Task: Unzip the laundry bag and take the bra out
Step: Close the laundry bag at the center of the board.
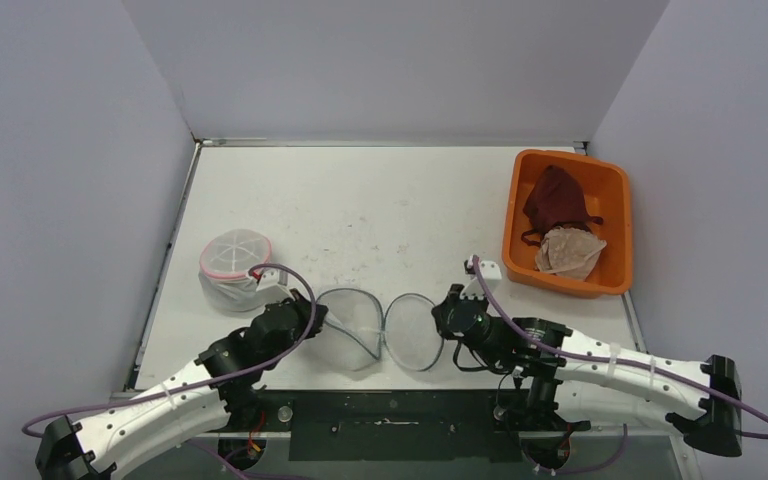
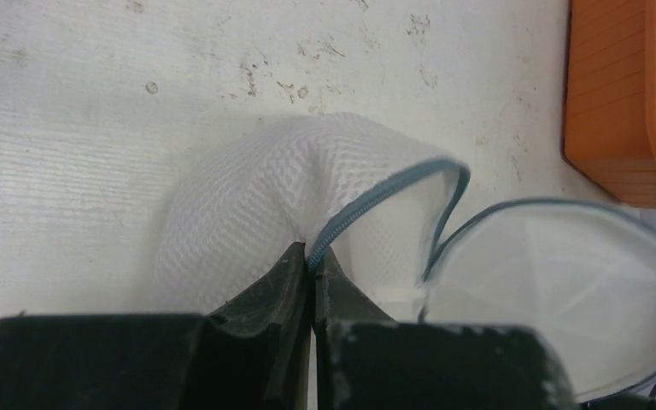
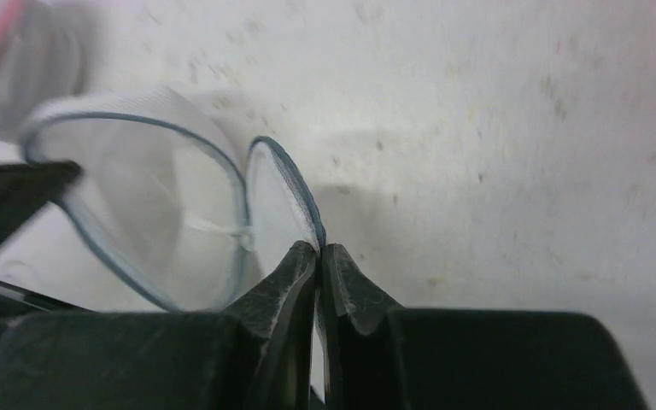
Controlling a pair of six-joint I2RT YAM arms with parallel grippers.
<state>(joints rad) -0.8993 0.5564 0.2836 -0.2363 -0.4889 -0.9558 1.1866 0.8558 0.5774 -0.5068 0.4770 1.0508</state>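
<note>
The white mesh laundry bag [image 1: 380, 335] with blue-grey zipper trim lies spread open in two round halves near the table's front edge. My left gripper [image 1: 317, 320] is shut on the zipper edge of the left half; the left wrist view shows the trim pinched between the tips of that gripper [image 2: 312, 256], with the mesh [image 2: 256, 196] bulging beyond. My right gripper [image 1: 444, 318] is shut on the rim of the right half, also seen in the right wrist view [image 3: 319, 248]. Nothing shows inside the halves. A maroon bra [image 1: 557, 200] and a beige bra [image 1: 570, 252] lie in the orange bin [image 1: 513, 220].
A second round mesh bag with pink trim [image 1: 235, 265] stands closed to the left of the left gripper. The orange bin sits at the right edge of the table and shows in the left wrist view [image 2: 606, 102]. Grey walls enclose three sides.
</note>
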